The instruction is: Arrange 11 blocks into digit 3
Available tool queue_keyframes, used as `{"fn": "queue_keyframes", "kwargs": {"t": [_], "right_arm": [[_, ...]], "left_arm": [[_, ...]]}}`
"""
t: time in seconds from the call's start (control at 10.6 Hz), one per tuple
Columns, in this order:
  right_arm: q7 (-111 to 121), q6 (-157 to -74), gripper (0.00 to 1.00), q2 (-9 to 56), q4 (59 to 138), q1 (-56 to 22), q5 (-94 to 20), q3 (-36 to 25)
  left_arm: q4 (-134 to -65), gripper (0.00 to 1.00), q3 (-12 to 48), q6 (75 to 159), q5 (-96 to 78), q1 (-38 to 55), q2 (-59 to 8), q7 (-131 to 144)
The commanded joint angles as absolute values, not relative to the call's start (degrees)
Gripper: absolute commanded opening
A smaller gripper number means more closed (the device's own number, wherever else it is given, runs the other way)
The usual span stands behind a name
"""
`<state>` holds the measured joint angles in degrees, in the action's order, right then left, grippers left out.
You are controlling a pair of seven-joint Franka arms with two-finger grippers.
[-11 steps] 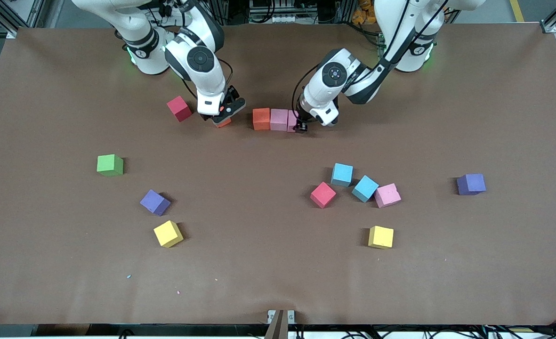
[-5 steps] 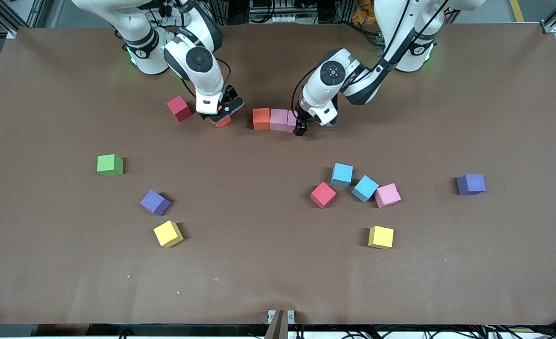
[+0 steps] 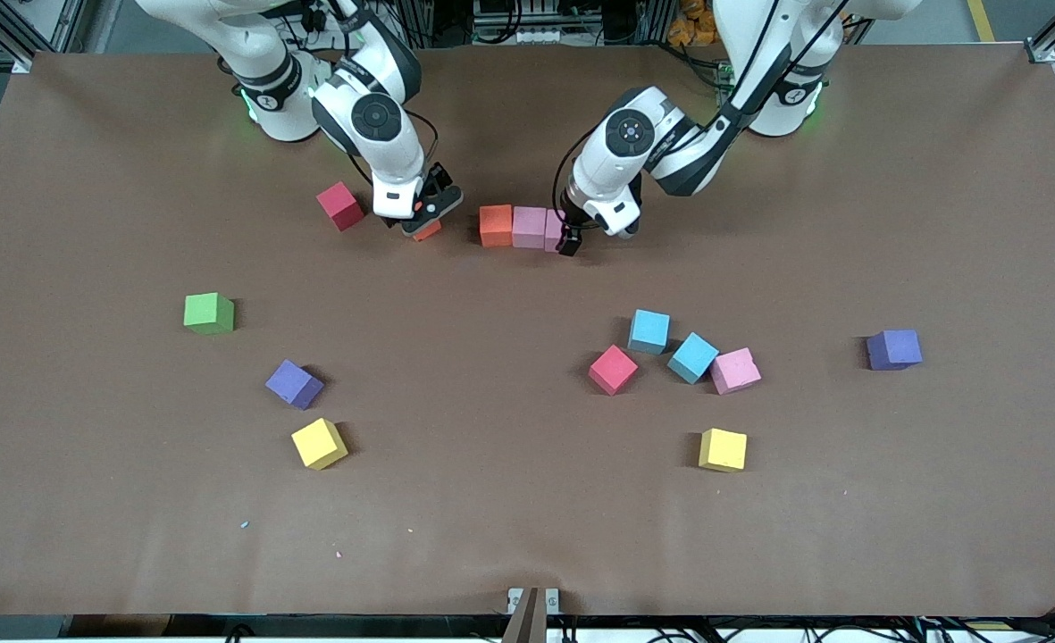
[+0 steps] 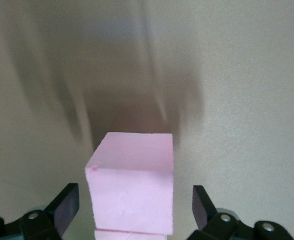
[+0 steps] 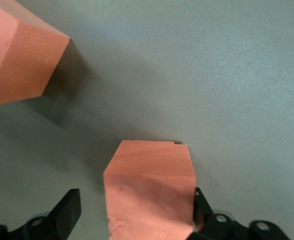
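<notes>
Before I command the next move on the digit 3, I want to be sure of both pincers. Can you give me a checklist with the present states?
1. Left pincer open around the end pink cube: ok, there is a gap on each side.
2. End pink cube touching the middle pink cube, and that one touching the row's orange cube: ok.
3. Right pincer clamped on the loose orange cube: not ok, one finger stands apart from it.
4. Loose orange cube resting on the table: ok.
5. Red cube apart from the right pincer: ok.
</notes>
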<state>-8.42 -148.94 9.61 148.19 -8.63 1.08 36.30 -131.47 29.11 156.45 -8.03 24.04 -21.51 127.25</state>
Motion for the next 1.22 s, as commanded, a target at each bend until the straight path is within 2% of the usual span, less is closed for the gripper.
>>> {"fn": "queue_keyframes", "kwargs": {"t": [0.0,0.09,0.38,0.47,0.85,1.13], "right_arm": [[-8.0,-150.1,0.69,9.8,148.8,-7.8,-0.1,36.8],[-8.0,-150.2,0.64,10.0,148.8,-7.8,-0.1,36.8],[-7.9,-150.4,0.26,10.2,148.7,-7.7,0.0,36.7],[-7.9,-150.4,0.16,10.0,148.6,-7.5,0.0,36.7],[-8.8,-150.0,0.02,9.1,147.0,-6.8,-0.2,33.6],[-12.1,-149.2,0.0,7.4,145.4,-6.6,-0.3,31.7]], "left_arm": [[-131.8,1.0,29.2,152.2,-6.9,24.3,-17.2,128.1],[-131.6,1.0,29.2,151.4,-6.9,24.3,-16.4,128.0],[-130.3,1.0,29.0,148.4,-2.6,23.4,-14.2,127.4],[-129.1,1.0,29.0,146.1,-0.3,23.0,-14.2,127.4],[-123.8,1.0,28.7,141.9,7.9,17.6,-14.3,121.8],[-119.2,1.0,28.7,137.1,8.0,13.5,-15.7,108.1]]}}
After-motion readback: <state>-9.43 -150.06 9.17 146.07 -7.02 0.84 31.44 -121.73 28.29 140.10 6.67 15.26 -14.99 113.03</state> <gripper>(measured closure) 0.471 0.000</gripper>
